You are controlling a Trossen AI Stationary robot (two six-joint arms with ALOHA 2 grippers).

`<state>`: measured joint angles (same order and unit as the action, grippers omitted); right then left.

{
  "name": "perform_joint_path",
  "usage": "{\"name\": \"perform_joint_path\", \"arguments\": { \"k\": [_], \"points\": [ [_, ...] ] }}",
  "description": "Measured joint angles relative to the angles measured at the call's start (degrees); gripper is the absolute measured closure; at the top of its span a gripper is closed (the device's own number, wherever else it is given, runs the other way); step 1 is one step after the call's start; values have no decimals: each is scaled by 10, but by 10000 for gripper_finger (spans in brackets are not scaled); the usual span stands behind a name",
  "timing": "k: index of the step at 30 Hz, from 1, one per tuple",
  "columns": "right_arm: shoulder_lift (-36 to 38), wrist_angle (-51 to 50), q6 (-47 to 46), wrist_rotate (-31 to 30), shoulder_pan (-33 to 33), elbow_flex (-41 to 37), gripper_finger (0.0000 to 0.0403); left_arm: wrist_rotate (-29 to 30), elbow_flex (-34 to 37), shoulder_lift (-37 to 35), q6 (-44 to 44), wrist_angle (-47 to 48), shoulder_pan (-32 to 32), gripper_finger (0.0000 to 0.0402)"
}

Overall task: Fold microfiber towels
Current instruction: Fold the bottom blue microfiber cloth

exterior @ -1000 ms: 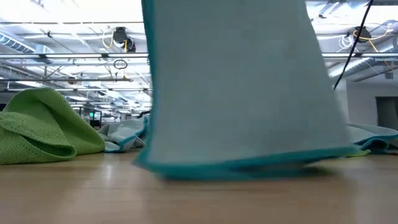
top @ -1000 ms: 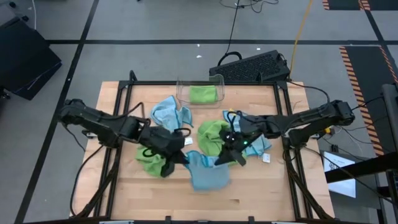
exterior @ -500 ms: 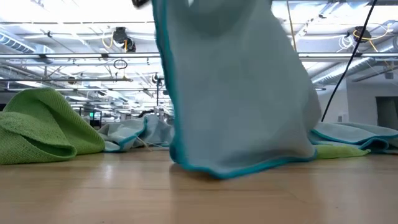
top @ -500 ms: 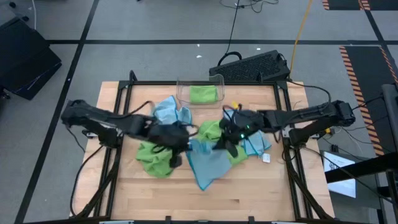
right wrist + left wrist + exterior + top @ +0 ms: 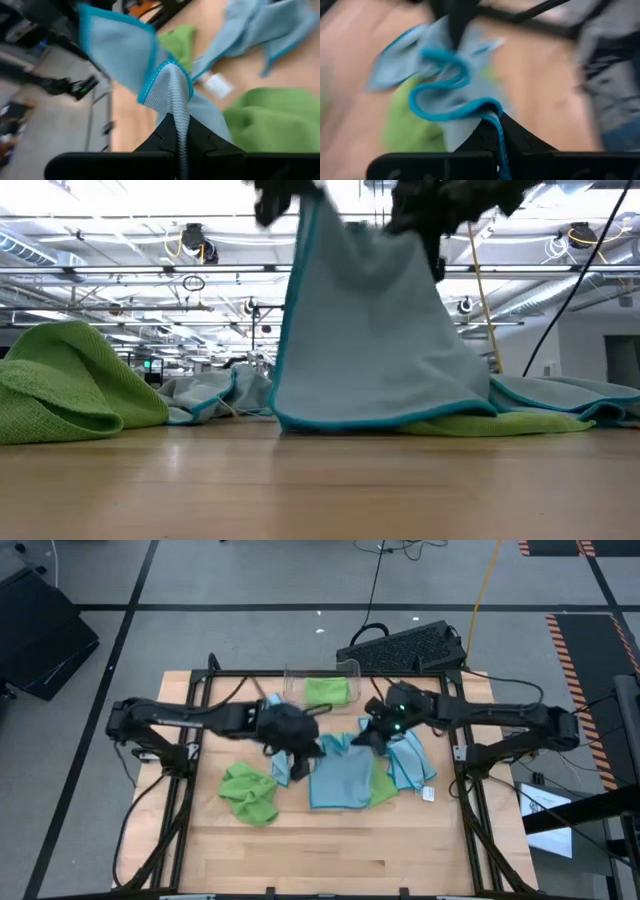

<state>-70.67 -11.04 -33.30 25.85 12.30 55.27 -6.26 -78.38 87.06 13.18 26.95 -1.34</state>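
Two grippers share one light blue towel [image 5: 340, 780]. Left gripper [image 5: 297, 748] is clamped on one top corner, right gripper [image 5: 362, 736] is clamped on the other; each wrist view shows a teal-edged fold pinched between shut fingers. The towel's top edge is lifted at table centre, and the rest hangs down and drapes toward 6 o'clock, with the bottom hem touching the wood in the low view. It is pale blue with a darker teal stitched border and a fine ribbed weave up close. It's roughly square and mostly flat, with slight bunching at the pinched corners.

Count from overhead, clock directions taken from table centre:
- Lime green towels: three. One is crumpled in a heap [image 5: 249, 794] at 8 o'clock. One [image 5: 382, 784] is partly under the held towel's right side at 4 o'clock. One [image 5: 326, 692] lies in the clear bin [image 5: 350, 668] at 12 o'clock.
- Light blue towels: three. One is the held towel. One is spread out [image 5: 410, 761] at 3 o'clock, beside the right gripper. One is rumpled [image 5: 282, 766] at 9 o'clock, mostly hidden under the left gripper.
- White tag [image 5: 428, 794]: one visible, just off the 3 o'clock blue towel toward 4 o'clock. I can't tell which cloth it belongs to.

All of this sits on the wooden table [image 5: 400, 850].
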Motion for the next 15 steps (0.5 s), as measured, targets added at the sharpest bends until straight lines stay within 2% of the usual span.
{"name": "perform_joint_path", "arguments": {
  "k": [3, 8, 11, 15],
  "points": [
    [29, -3, -51, -18, -54, 0, 400, -1, 0, -10, 13, -41, -52, 401],
    [68, 42, -222, -60, -157, 7, 400, 2, -38, -7, 107, -80, -148, 401],
    [75, 66, -302, -64, -208, 42, 400, 3, -77, -1, 129, -88, -195, 401],
    [70, 65, -357, -61, -241, 80, 400, 56, -112, -2, 124, -82, -217, 401]
  ]
}}
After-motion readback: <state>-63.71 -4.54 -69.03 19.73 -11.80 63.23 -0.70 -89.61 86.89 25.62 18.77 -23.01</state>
